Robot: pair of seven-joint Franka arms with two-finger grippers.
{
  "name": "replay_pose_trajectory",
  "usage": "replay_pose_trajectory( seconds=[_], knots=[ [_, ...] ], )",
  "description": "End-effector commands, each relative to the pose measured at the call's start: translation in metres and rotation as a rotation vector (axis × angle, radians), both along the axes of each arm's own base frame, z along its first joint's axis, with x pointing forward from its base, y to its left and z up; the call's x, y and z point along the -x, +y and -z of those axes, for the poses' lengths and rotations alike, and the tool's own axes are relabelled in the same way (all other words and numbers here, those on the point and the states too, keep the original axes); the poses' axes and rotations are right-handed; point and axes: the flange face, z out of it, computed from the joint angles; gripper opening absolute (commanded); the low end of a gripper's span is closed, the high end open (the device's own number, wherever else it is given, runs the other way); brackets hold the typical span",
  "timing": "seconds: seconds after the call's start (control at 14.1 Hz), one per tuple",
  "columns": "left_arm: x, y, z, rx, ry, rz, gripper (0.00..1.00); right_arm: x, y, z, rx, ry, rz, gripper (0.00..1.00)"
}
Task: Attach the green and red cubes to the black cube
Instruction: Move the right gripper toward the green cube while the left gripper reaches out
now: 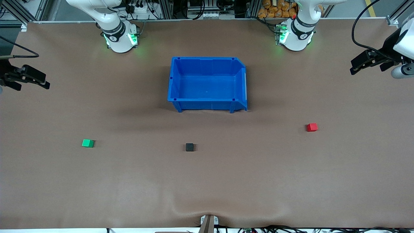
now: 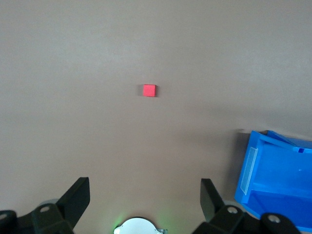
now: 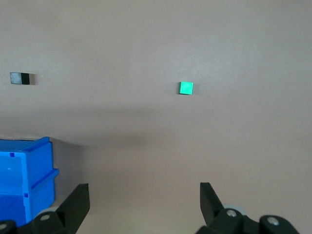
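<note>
Hanging over the worktop (image 1: 207, 181) at its own end, the left hand (image 1: 357, 66) is spread and empty; the right hand (image 1: 40, 82) waits likewise at the other end — fingers apart. The red cube (image 1: 312, 127) lies toward the left arm's end, the green cube (image 1: 88, 143) toward the right arm's, the black cube (image 1: 190, 147) between them — all well apart, nearer the camera than the blue bin (image 1: 207, 105).

A brown table (image 1: 207, 181) is carrying four things. A blue bin (image 1: 207, 84) is sitting near the arms' bases. Nearer the front camera, the black cube (image 1: 190, 147) is lying between the green cube (image 1: 87, 143), toward the right arm's end, and the red cube (image 1: 312, 127), toward the left arm's end, all well apart.
</note>
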Motion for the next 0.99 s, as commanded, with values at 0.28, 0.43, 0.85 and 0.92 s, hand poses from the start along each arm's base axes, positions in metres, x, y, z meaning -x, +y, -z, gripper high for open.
replay_pose_trajectory(
  seconds=[0.28, 0.43, 0.85, 0.92],
  knots=[
    [0.000, 0.001, -0.011, -0.018, -0.011, 0.017, 1.00, -0.001, -0.004, -0.004, -0.003, -0.006, 0.015, 1.00],
    [-0.001, 0.003, -0.012, -0.020, -0.012, 0.013, 1.00, -0.001, -0.004, -0.005, -0.003, -0.007, 0.016, 1.00],
    [-0.002, 0.001, -0.004, -0.020, 0.009, 0.017, 1.00, -0.030, -0.009, 0.043, 0.013, 0.047, 0.022, 1.00],
    [-0.001, -0.001, -0.003, -0.020, 0.015, 0.014, 1.00, -0.041, -0.010, 0.059, 0.017, 0.050, 0.023, 1.00]
  ],
)
